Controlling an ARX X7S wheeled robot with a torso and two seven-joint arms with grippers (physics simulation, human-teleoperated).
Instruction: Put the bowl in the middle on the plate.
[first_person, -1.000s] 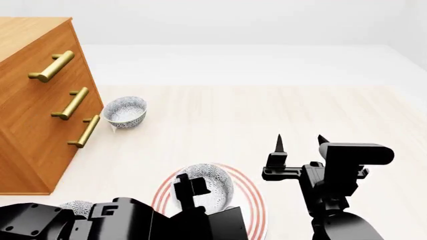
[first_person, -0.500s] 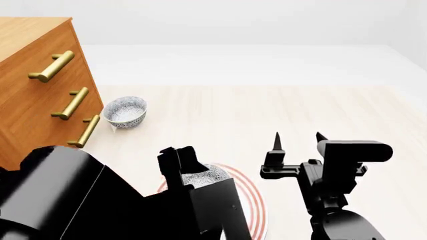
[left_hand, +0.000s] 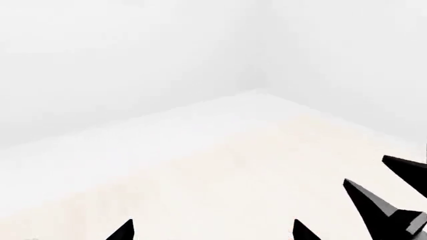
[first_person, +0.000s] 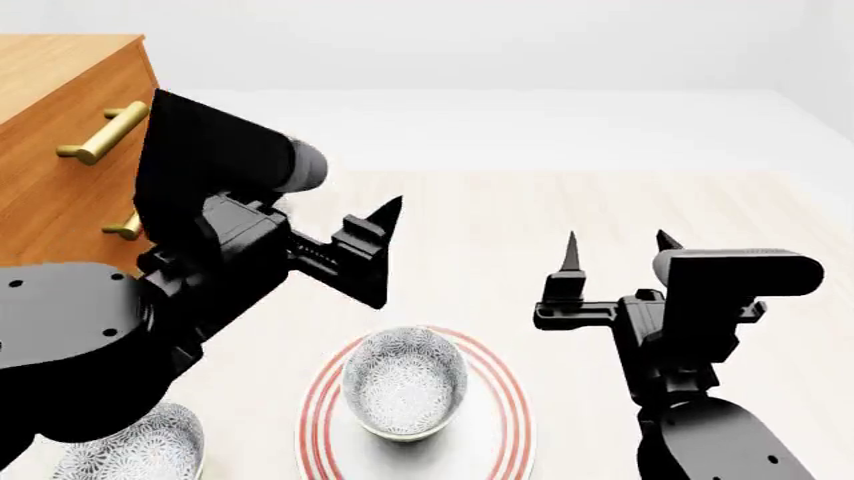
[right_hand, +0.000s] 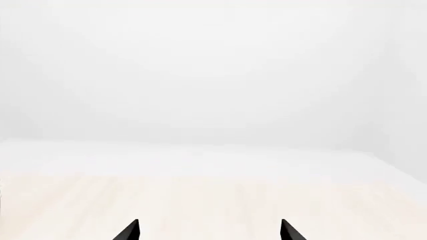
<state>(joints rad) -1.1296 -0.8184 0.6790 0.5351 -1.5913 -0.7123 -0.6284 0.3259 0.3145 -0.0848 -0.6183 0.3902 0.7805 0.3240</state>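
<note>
The patterned bowl (first_person: 404, 382) sits upright in the middle of the red-ringed plate (first_person: 507, 425), near the head view's lower edge. My left gripper (first_person: 378, 255) hangs raised above and behind the bowl, apart from it. In the left wrist view the left gripper (left_hand: 212, 232) is open with only bare floor between its tips. My right gripper (first_person: 617, 245) is also open and empty, to the right of the plate, and its wrist view shows the right gripper (right_hand: 209, 230) over pale floor.
A look-alike bowl (first_person: 140, 445) stands at the lower left beside the plate. A wooden dresser (first_person: 67, 95) with brass handles (first_person: 104, 133) fills the far left, partly hidden by my left arm. The right gripper's fingers (left_hand: 373, 205) show in the left wrist view.
My left arm has lifted up and back off the bowl, which stays on the plate. It now hides the bowl by the dresser. The right gripper rose slightly.
</note>
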